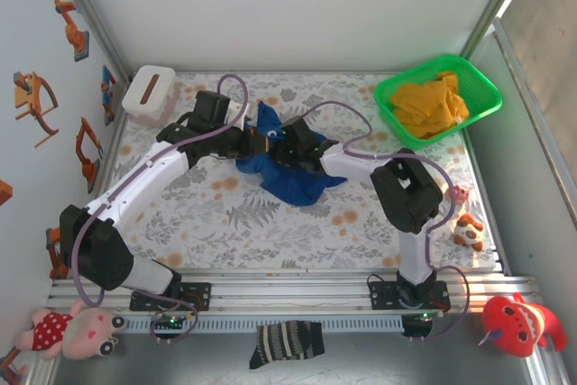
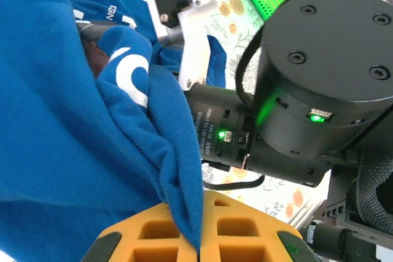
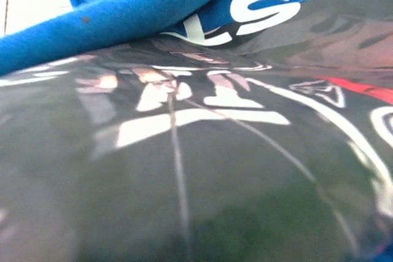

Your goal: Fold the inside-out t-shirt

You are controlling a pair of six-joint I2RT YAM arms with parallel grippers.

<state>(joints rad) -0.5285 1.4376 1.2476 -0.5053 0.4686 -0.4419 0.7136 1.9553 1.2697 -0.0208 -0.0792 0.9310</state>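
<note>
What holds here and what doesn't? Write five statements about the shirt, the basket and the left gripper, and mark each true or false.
1. The inside-out t-shirt lies spread out flat. False: it is bunched in a heap on the table.
2. The left gripper is shut on a fold of the blue cloth. True.
3. The green basket holds a yellow-orange garment. True.
4. The green basket stands at the far left. False: it stands far right; a white box is far left.
5. The striped sock lies on the t-shirt. False: it lies apart, by the near edge.
</note>
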